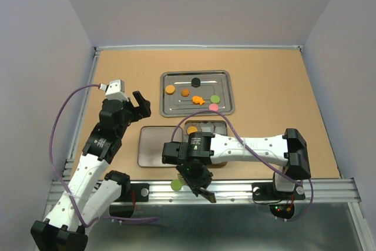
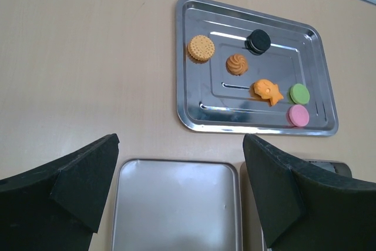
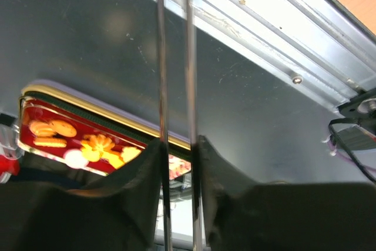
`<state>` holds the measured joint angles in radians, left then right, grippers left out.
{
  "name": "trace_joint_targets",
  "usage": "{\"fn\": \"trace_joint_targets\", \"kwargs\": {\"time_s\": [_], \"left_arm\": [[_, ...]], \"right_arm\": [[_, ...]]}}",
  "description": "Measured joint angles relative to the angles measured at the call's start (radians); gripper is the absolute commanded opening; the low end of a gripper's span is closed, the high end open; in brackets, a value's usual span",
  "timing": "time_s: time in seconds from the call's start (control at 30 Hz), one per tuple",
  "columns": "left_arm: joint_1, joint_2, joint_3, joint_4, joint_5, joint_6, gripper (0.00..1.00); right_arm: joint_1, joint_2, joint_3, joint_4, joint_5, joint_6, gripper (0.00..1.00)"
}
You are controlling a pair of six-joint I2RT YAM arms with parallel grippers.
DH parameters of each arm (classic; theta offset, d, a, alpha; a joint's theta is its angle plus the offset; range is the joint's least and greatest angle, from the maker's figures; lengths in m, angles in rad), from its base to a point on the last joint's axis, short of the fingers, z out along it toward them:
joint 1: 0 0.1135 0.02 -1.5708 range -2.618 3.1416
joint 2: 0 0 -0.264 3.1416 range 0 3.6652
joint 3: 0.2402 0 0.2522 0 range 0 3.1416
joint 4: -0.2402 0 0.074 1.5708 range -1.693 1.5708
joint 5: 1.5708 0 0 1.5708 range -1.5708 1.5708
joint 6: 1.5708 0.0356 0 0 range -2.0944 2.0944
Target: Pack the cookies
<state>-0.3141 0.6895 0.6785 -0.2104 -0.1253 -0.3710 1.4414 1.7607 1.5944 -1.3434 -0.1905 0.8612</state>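
Mostly on the steel tray (image 1: pixel 226 86), the cookies (image 1: pixel 184 93)

Toward the back of the worktop (image 1: pixel 276 98), six on that tray, none touching another: ridged orange cookie (image 2: pixel 201 47) at the left, orange swirl cookie (image 2: pixel 237 64) beside it, black cookie (image 2: pixel 258 41) nearer the far rim, orange fish-shaped cookie (image 2: pixel 268 90) near the middle, green cookie (image 2: pixel 299 93) and pink cookie (image 2: pixel 298 115) close together at the right end. Nearer the arms, a flat metal lid (image 2: pixel 176 204) and, just to its right, a box (image 1: pixel 221 125) lined with white paper cups (image 1: pixel 208 127), largely hidden under the right arm. Inside it at the left, one more orange cookie (image 1: pixel 192 129). Down by the aluminium rail (image 1: pixel 247 187), a second green disc (image 1: pixel 175 185) just left of the right gripper (image 1: pixel 204 193); lying there or carried, cannot tell.

Left gripper (image 2: pixel 181 139): raised over the worktop near the lid's far left corner, fingers spread wide. Right gripper: pointed down past the near edge, pads (image 3: pixel 135 174) drawn close with only a narrow slot between. Two thin bright strips (image 3: pixel 160 57) running straight through that slot; clamped on them or not, cannot tell. Identity of the strips likewise unclear. Beyond the pads, on a dark grey surface (image 3: pixel 88 39) below the rail, a red printed box (image 3: pixel 59 139) with a gold edge and pictures of biscuits.
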Motion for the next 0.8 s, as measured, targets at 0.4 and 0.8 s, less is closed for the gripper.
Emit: {"fn": "trace_joint_targets", "kwargs": {"time_s": [0.4,0.8], "left_arm": [[-0.005,0.053,0.045,-0.072,0.003,0.002,0.98],[-0.005,0.208,0.377,-0.289,0.072,0.03,0.96]], "right_arm": [[0.0,0.0,0.065,-0.01,0.068,0.004,0.13],[-0.18,-0.027,0.355,-0.002,0.306,0.028,0.07]]}}
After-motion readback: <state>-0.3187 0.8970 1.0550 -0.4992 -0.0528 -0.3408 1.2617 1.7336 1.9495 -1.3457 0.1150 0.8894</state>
